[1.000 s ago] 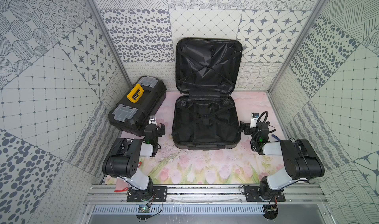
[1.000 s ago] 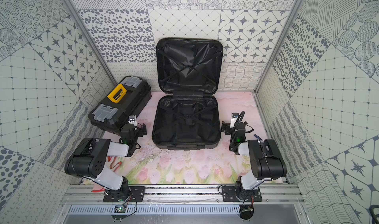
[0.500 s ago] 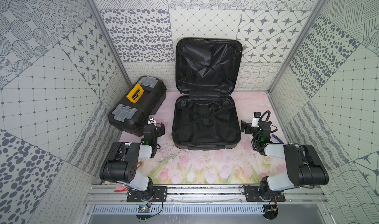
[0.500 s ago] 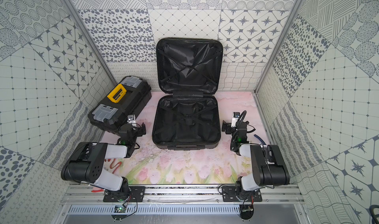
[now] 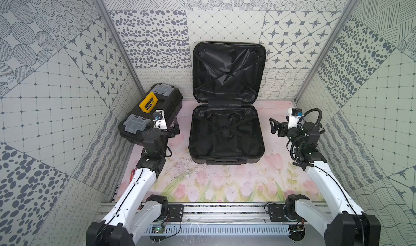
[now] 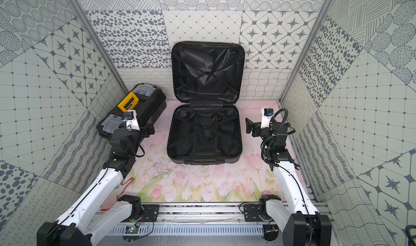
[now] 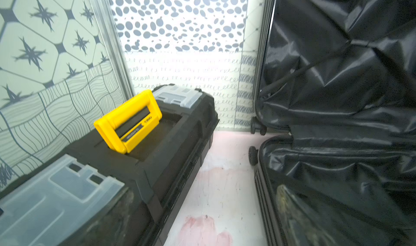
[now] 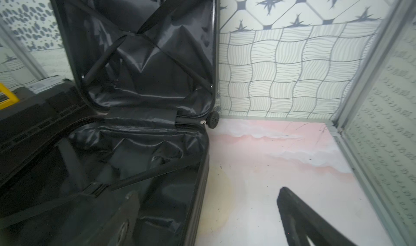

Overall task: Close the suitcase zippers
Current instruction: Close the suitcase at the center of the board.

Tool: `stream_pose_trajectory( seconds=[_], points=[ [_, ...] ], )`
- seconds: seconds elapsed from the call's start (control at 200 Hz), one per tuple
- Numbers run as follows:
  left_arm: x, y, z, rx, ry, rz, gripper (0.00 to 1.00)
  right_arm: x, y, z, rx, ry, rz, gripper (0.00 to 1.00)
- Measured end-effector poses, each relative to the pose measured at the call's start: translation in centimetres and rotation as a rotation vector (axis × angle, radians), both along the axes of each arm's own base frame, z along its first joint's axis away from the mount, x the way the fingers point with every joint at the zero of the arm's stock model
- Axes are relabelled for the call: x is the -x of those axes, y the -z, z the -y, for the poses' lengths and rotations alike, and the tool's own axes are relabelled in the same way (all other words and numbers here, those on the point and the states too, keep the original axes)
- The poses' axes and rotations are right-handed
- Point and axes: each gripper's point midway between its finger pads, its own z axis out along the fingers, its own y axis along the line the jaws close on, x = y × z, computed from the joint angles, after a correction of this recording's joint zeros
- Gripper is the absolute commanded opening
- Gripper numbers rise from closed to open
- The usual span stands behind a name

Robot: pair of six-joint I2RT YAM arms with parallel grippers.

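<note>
The black suitcase [image 5: 226, 135] [image 6: 204, 135] lies open mid-table in both top views. Its lid [image 5: 229, 73] leans upright against the back wall, showing black lining and crossed straps. The zippers' track runs along the shell rims [image 8: 215, 53]; no pull tabs can be made out. My left gripper [image 5: 174, 131] [image 6: 149, 130] hovers open between the toolbox and the suitcase's left side, holding nothing. To the right of the suitcase, my right gripper [image 5: 273, 126] [image 8: 209, 222] is open and empty, both fingers [image 8: 304, 217] over the mat just beside the case's rim.
A black toolbox [image 5: 153, 115] [image 7: 135, 154] with a yellow handle [image 5: 148, 102] and grey clear lids sits at the back left, close to the left gripper. Patterned walls enclose the floral mat [image 5: 213, 184] on three sides. Small wheels [image 8: 213, 120] sit at the hinge end.
Both arms have stretched out from their folded pose, lifting both grippers well above the table. Both stay open and the suitcase has not moved.
</note>
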Motion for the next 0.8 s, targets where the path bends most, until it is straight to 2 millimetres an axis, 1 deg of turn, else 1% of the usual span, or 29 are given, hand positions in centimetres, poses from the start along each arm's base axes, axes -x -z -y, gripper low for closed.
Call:
stream_pose_trajectory(
  seconds=[0.02,0.085,0.15,0.21,0.295,0.355,0.45,0.565,0.68,0.8],
  points=[
    [0.0,-0.9,0.2,0.009,0.007,0.001,0.98,0.1,-0.2,-0.4,-0.003,-0.016,-0.012,0.98],
    [0.0,-3.0,0.8,0.038,0.03,-0.018,0.97,0.7,-0.4,-1.9,-0.011,-0.065,-0.073,0.98],
    [-0.3,-4.6,1.6,0.072,0.06,-0.047,0.97,1.2,-0.3,-3.5,-0.016,-0.109,-0.138,0.98],
    [-0.6,-5.7,2.6,0.114,0.092,-0.08,0.95,1.5,0.2,-4.8,-0.022,-0.136,-0.202,0.98],
    [-1.4,-6.7,4.1,0.193,0.136,-0.13,0.94,1.9,2.0,-6.1,-0.022,-0.146,-0.315,0.98],
    [-2.0,-7.2,5.3,0.244,0.16,-0.164,0.94,2.1,3.4,-6.4,-0.011,-0.134,-0.387,0.98],
    [-3.3,-7.8,7.4,0.312,0.2,-0.21,0.95,2.1,5.9,-6.1,0.011,-0.091,-0.506,0.98],
    [-5.5,-8.2,9.2,0.335,0.227,-0.252,0.95,1.9,7.8,-5.9,0.033,-0.053,-0.601,0.98],
    [-8.6,-8.5,10.5,0.306,0.235,-0.277,0.96,1.8,8.6,-5.9,0.041,-0.036,-0.645,0.98],
    [-12.1,-8.6,11.7,0.235,0.247,-0.3,0.97,1.7,8.3,-6.5,0.039,-0.038,-0.655,0.98]
  ],
)
